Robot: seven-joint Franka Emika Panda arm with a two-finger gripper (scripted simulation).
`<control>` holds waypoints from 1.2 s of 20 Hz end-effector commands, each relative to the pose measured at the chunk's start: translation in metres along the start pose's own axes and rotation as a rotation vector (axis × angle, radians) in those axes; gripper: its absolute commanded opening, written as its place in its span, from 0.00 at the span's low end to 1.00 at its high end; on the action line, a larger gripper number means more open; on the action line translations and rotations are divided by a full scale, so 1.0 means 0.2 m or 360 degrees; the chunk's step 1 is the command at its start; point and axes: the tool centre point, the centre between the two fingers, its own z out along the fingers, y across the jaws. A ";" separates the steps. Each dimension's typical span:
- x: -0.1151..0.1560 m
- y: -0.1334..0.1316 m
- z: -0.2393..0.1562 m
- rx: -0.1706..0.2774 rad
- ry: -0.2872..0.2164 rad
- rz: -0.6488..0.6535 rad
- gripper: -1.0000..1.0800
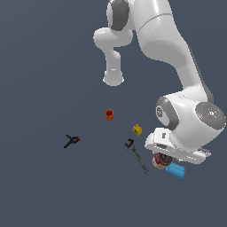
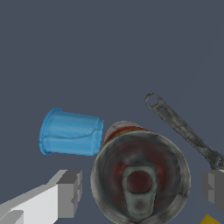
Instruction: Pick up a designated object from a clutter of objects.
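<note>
The red and white can (image 2: 140, 177) stands upright and shows its dark metal top with a pull tab. In the exterior view, the can (image 1: 158, 162) peeks out under the hand, toward that view's lower right. My gripper (image 2: 140, 190) is open and straddles the can, with one finger (image 2: 69, 194) and the other (image 2: 213, 186) on either side. A small gap shows between each finger and the can. In the exterior view the gripper (image 1: 162, 158) is low over the can.
A light-blue cup (image 1: 175, 170) lies beside the can, close to it (image 2: 70, 132). A long black wrench (image 1: 138, 158) lies on the can's other side (image 2: 183, 129). A yellow block (image 1: 137, 129), an orange cup (image 1: 109, 115) and a black red-tipped clamp (image 1: 72, 141) lie farther off.
</note>
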 end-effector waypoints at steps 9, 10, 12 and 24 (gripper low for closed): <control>0.00 0.00 0.17 -0.0001 -0.0001 0.0003 0.96; 0.00 0.00 0.16 -0.0001 -0.0001 0.0003 0.96; 0.00 0.00 0.16 -0.0001 -0.0001 0.0003 0.00; 0.00 0.00 0.16 -0.0002 -0.0003 0.0003 0.00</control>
